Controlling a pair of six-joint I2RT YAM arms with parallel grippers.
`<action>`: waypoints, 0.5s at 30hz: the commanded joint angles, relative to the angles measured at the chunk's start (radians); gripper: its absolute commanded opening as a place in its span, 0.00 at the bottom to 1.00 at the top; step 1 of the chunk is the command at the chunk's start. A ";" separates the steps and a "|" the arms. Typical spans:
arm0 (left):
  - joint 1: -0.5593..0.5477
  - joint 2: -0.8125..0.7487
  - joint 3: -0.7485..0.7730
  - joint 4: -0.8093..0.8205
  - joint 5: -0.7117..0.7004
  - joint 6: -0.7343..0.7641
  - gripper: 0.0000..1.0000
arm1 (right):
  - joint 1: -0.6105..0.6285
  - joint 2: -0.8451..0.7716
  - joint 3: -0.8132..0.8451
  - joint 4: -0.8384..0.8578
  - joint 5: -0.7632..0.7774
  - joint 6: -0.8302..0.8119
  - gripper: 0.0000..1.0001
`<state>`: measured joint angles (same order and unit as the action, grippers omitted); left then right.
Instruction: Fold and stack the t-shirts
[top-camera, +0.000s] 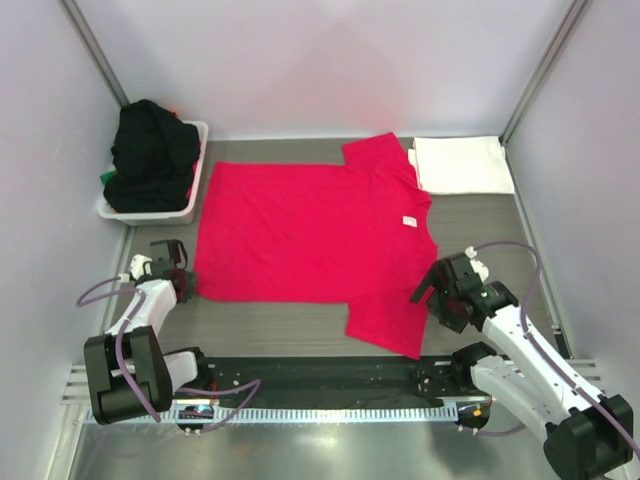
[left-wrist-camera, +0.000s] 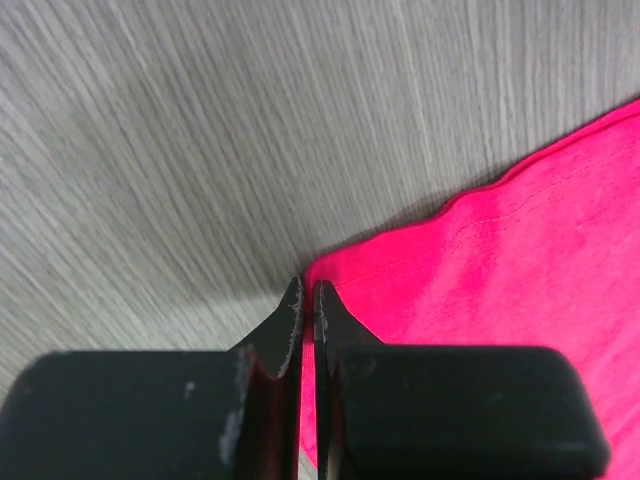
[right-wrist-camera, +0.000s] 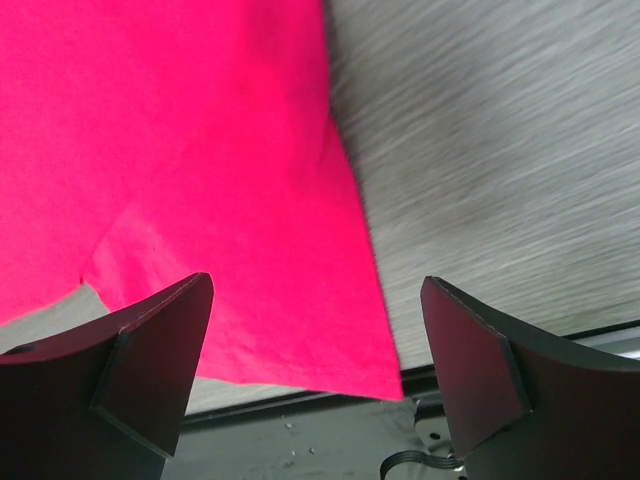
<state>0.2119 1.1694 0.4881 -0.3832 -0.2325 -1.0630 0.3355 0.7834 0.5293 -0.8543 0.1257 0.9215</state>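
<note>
A bright pinkish-red t-shirt (top-camera: 310, 230) lies spread flat across the middle of the table. My left gripper (top-camera: 185, 280) is at its near left hem corner. In the left wrist view the left gripper (left-wrist-camera: 308, 290) is shut, with a strip of the red t-shirt (left-wrist-camera: 520, 260) pinched between its fingers. My right gripper (top-camera: 435, 290) hovers open over the near sleeve. In the right wrist view the right gripper (right-wrist-camera: 315, 283) has its fingers wide apart above the sleeve's edge (right-wrist-camera: 200, 150), holding nothing. A white t-shirt (top-camera: 462, 165) lies folded in a rectangle at the back right.
A white basket (top-camera: 150, 212) stands at the back left, heaped with black t-shirts (top-camera: 150, 150); a bit of green cloth (top-camera: 107, 178) shows at its left side. A black rail (top-camera: 320, 375) runs along the near edge. Grey walls enclose the table.
</note>
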 joint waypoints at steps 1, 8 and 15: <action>0.004 0.004 -0.040 0.018 -0.028 0.009 0.00 | 0.075 -0.010 -0.011 -0.002 0.009 0.092 0.91; 0.004 -0.014 -0.048 0.018 -0.030 0.008 0.00 | 0.278 0.066 -0.045 0.021 0.029 0.229 0.82; 0.004 -0.046 -0.059 0.020 -0.031 0.009 0.00 | 0.536 0.131 -0.060 -0.009 0.110 0.428 0.78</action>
<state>0.2119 1.1389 0.4568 -0.3435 -0.2352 -1.0649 0.8032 0.8806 0.4717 -0.8494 0.1673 1.2125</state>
